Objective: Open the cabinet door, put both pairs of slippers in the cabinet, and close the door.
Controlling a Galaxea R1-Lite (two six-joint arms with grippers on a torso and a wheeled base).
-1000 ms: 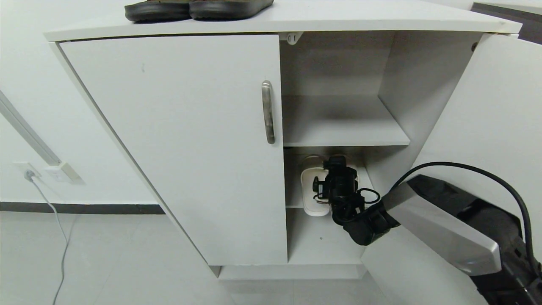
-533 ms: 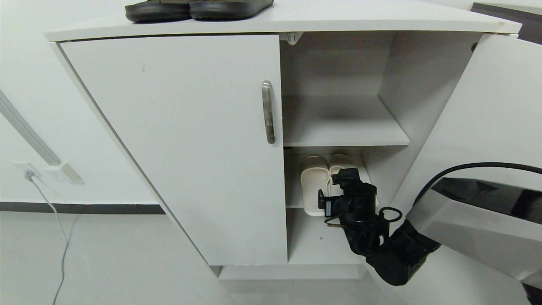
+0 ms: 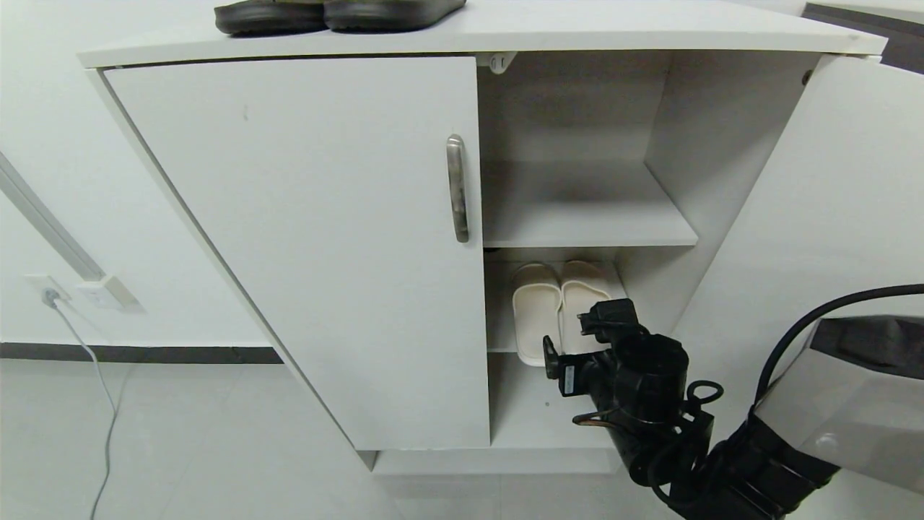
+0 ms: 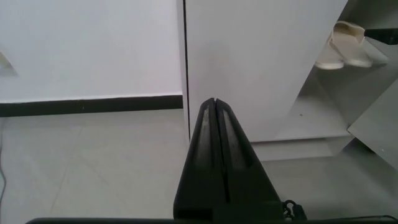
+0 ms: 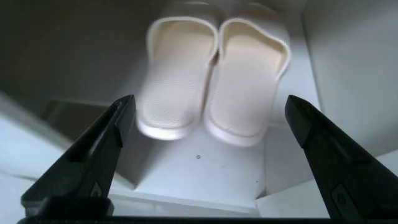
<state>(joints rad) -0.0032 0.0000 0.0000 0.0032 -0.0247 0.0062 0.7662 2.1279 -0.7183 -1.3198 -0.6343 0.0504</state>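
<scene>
Right tool (image 5: 209, 106): fingers spread wide, holding nothing, just outside the open right half of the cabinet (image 3: 650, 32), facing the white slippers (image 3: 559, 307). That pair lies side by side, touching, on the lower shelf (image 3: 498, 318), heels at its front edge. Right door (image 3: 830, 180) swung open, left door (image 3: 303, 238) shut. Dark slippers (image 3: 339, 13) sit on the cabinet top. Left tool (image 4: 214, 106): fingers pressed together, empty, over the floor (image 4: 93, 162) near the shut door.
</scene>
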